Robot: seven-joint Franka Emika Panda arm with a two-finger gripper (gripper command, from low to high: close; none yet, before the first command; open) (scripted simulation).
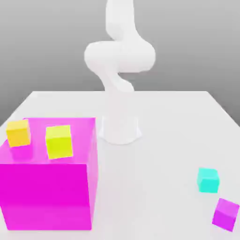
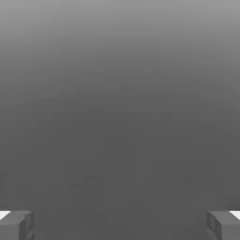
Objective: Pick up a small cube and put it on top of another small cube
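Observation:
The small cyan cube point(image 1: 207, 180) rests on the white table near the front, on the exterior view's right. The small purple-magenta cube point(image 1: 226, 214) lies just in front of it, closer to the table's edge, a small gap apart. In the hand view my gripper point(image 2: 120, 225) is open, its two grey fingertips point(image 2: 17, 225) far apart with only grey background between them. The white arm point(image 1: 119, 56) rises from its base at the back centre, far from both cubes.
A very large magenta block point(image 1: 47, 187) fills the front of the exterior view's left, with an orange-yellow cube point(image 1: 18, 132) and a yellow-green cube point(image 1: 59, 141) on top. The arm's base point(image 1: 120, 129) stands on the white table point(image 1: 154, 187).

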